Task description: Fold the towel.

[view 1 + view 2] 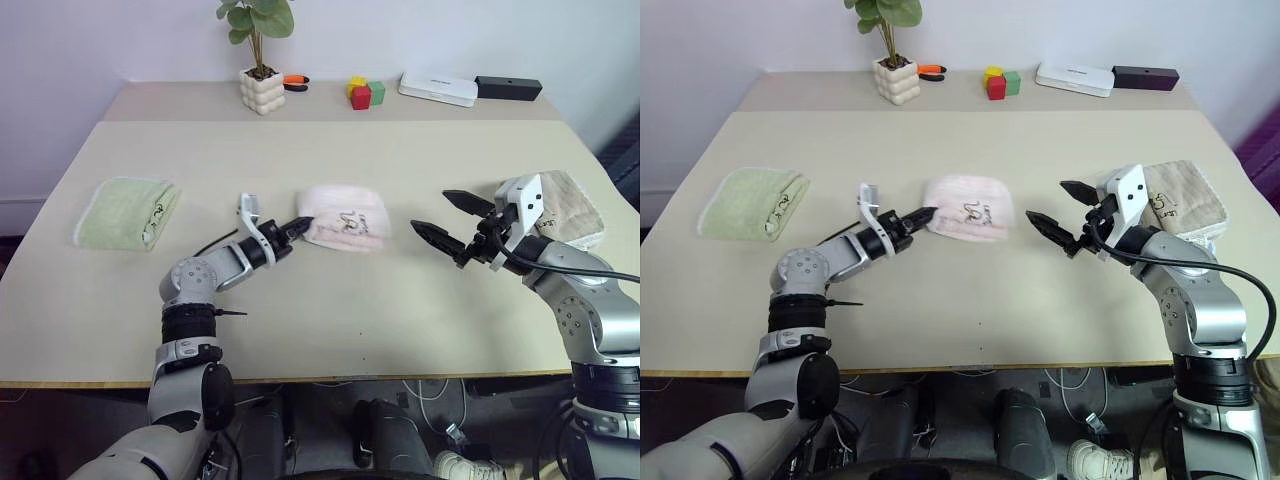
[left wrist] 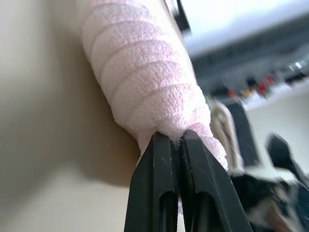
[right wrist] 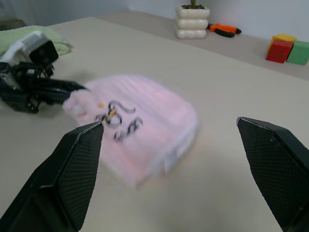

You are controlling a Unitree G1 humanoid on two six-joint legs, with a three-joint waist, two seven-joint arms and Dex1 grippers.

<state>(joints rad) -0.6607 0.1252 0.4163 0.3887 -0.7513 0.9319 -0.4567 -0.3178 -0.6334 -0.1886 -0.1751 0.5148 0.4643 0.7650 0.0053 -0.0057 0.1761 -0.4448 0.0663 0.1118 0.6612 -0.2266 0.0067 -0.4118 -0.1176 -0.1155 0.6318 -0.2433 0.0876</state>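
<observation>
The pink towel (image 1: 345,228) lies folded in the middle of the table, its dark embroidered mark facing up. My left gripper (image 1: 300,226) is at the towel's left edge. In the left wrist view this gripper (image 2: 177,137) is shut, with a bit of the pink towel (image 2: 140,72) pinched between its tips. My right gripper (image 1: 431,211) hovers open just right of the towel and does not touch it. In the right wrist view its two fingers (image 3: 79,164) stand wide apart, with the towel (image 3: 145,121) ahead between them.
A light green folded towel (image 1: 125,212) lies at the left and a beige one (image 1: 572,208) at the right, behind my right arm. Along the back stand a potted plant (image 1: 262,90), an orange tool (image 1: 296,82), coloured blocks (image 1: 365,93), a white box (image 1: 437,88) and a black box (image 1: 508,87).
</observation>
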